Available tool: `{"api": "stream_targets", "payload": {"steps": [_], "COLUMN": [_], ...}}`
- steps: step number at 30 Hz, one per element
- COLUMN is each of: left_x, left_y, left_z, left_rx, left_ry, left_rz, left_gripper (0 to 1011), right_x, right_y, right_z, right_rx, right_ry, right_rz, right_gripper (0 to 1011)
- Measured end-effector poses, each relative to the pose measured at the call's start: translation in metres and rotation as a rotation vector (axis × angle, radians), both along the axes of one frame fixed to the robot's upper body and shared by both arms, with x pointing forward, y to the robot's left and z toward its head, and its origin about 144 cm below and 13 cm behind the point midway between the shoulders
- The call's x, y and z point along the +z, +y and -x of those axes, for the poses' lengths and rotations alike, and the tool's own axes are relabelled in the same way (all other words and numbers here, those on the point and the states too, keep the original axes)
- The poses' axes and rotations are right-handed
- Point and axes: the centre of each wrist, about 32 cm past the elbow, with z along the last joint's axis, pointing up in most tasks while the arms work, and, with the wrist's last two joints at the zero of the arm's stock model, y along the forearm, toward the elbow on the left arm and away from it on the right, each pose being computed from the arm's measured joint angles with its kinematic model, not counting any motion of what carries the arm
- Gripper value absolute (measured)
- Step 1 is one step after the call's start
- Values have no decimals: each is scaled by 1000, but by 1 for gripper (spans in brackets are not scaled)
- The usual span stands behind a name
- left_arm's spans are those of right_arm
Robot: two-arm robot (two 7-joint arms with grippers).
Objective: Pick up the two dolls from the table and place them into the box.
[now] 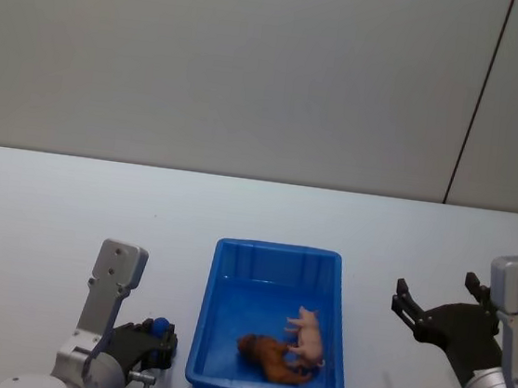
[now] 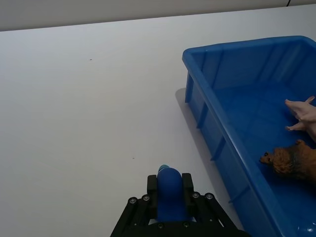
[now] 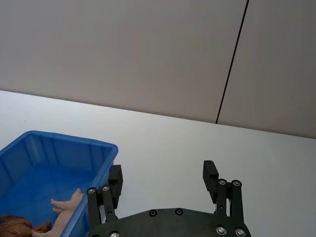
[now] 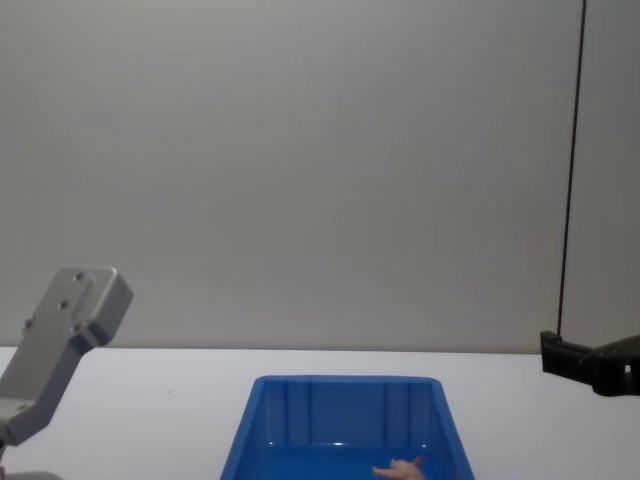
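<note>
White table [image 1: 49, 226] bears blue box [image 1: 279, 253], near front edge, centred.

Items I logged: box [image 1: 265, 382], glossy blue plastic, ribbed walls; brown doll [image 1: 268, 357], shaggy textured coat; pink doll [image 1: 309, 337], smooth; table [image 1: 69, 219], matt white; my right gripper [image 3: 163, 180], matt black.

The head view looks slightly down across the table [image 1: 49, 226] from near; the chest view looks level across it; both wrist views face forward, sharing the box [image 1: 278, 252].
</note>
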Motion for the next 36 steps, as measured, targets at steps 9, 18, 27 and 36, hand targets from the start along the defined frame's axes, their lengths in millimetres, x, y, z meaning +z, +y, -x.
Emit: {"api": "stream_targets", "payload": {"steps": [9, 18, 27, 36], "left_x": [0, 9, 27, 42], "left_y": [0, -1, -3, -3], "left_z": [1, 1, 1, -2], "left_rx": [-9, -27, -64, -145], "left_ry": [-19, -80, -162, -231], "left_rz": [4, -9, -37, -36], "left_gripper": [227, 175, 119, 75], "right_x": [0, 0, 0, 0], "right_y": [0, 0, 0, 0], "right_z": [0, 0, 0, 0], "right_rx": [0, 0, 0, 0], "right_ry": [0, 0, 0, 0], "right_rz": [0, 0, 0, 0], "right_gripper": [1001, 1001, 1001, 1001]}}
